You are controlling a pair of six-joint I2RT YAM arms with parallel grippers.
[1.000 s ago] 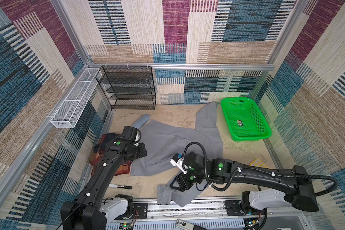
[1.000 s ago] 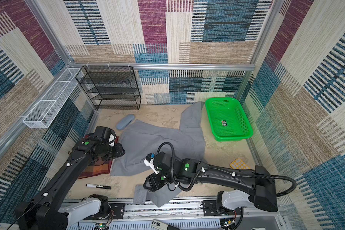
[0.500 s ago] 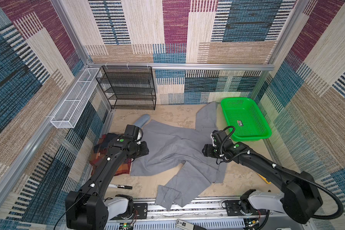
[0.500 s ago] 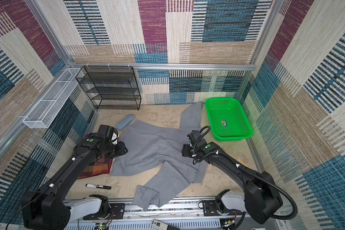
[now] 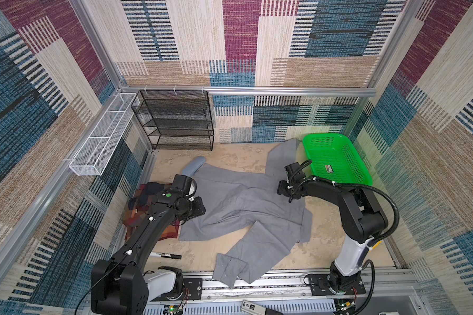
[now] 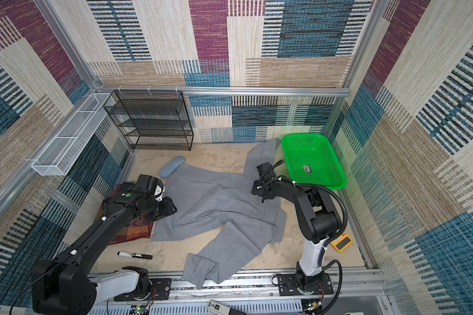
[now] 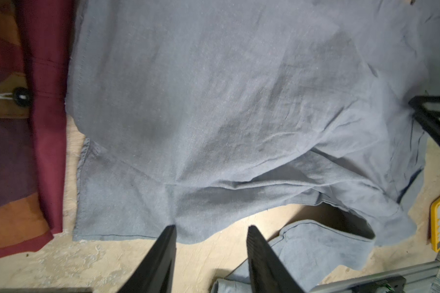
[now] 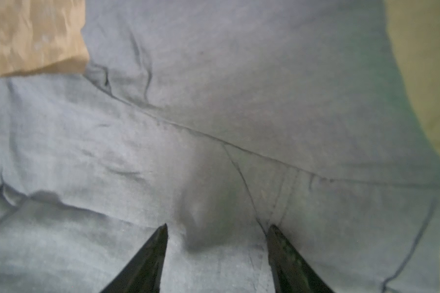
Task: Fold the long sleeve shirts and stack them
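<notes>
A grey shirt (image 5: 243, 207) (image 6: 216, 204) lies spread on the sandy table. One sleeve runs to the back right, and the other sleeve (image 5: 230, 267) trails over the front rail. The plaid shirt (image 5: 137, 215) (image 6: 131, 231) is bunched at the left, partly under my left arm, and shows maroon (image 7: 48, 126) in the left wrist view. My left gripper (image 5: 200, 210) (image 7: 210, 229) is open over the grey shirt's left hem, nothing between its fingers. My right gripper (image 5: 280, 189) (image 8: 217, 227) is open just above the cloth by the back right shoulder seam.
A green basket (image 5: 336, 161) stands at the back right, against the grey sleeve. A black wire rack (image 5: 175, 120) and a white wire basket (image 5: 101, 136) line the back left. A blue-grey case (image 5: 193, 166), a black marker (image 5: 165, 255) and a yellow device (image 6: 342, 241) lie about.
My right gripper has swung from the front sleeve to the back right shoulder. The front sleeve now lies stretched out toward the rail. My left gripper has shifted slightly along the left hem.
</notes>
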